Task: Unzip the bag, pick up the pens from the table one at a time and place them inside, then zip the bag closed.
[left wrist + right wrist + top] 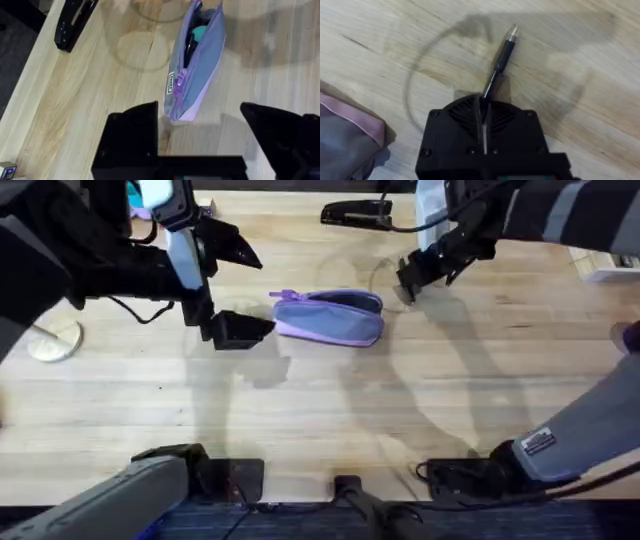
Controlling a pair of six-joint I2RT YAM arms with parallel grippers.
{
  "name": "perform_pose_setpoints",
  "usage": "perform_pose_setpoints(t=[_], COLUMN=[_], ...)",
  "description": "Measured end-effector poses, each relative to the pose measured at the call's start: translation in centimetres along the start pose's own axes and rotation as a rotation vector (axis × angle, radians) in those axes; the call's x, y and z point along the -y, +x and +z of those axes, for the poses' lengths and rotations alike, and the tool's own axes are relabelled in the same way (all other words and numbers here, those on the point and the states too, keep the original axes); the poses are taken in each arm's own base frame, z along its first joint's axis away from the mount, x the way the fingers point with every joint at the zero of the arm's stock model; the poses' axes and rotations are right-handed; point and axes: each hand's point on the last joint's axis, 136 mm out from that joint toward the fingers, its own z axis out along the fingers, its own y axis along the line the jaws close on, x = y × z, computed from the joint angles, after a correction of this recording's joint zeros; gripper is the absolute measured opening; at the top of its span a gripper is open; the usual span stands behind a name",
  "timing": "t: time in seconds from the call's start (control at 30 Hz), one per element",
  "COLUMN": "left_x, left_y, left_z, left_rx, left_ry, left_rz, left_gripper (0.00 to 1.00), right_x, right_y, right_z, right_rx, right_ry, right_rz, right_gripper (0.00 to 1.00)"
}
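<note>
Pen pinched in the right gripper, its metallic tip poking out past the closed fingers, still lies on the table just off the bag's far-right end, apparently to be carried over the opening and dropped in. Bag lies flat on the table, its zipper drawn back most of the way, leaving the mouth agape with a teal item and something dark visible inside. Left gripper waits just off the bag's left end, fingers spread wide and holding nothing, seemingly placed to steady the fabric or take the zipper pull once loading ends. Stapler sits beyond the bag, well apart and outside the job. Judging by the open zip and the pen in hand, the work stands mid-loading; closing is not yet begun.
</note>
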Motion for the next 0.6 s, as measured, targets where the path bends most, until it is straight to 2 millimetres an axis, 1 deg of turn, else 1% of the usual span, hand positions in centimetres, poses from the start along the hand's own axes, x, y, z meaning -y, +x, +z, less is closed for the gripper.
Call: perform_pose_setpoints(t=[0.17,0.23,0.3,0.37,0.5,0.6], left_x=[0.0,0.0,0.0,0.0,0.0,0.0], left_y=[0.0,0.0,0.0,0.0,0.0,0.0], left_z=[0.0,0.0,0.0,0.0,0.0,0.0], left_rx=[0.000,0.000,0.000,0.000,0.000,0.000], left_ry=[0.000,0.000,0.000,0.000,0.000,0.000], left_rz=[0.000,0.000,0.000,0.000,0.000,0.000], left_gripper=[0.993,0.993,0.993,0.993,0.993,0.993], right_x=[-0.4,-0.9,-1.3,-1.4,-1.6,-2.4], right_y=[0.3,1.1,1.3,0.6,-1.4,-1.8], right_z=[-0.3,-0.9,-2.1,-3.8,-9.0,-12.8], right_rx=[-0.020,-0.052,-0.054,-0.015,0.109,0.180], right_ry=[-0.018,-0.033,-0.039,-0.029,0.009,0.026], right_rz=[0.002,-0.006,-0.031,-0.064,-0.118,-0.171], right_gripper=[0.031,0.031,0.031,0.031,0.031,0.031])
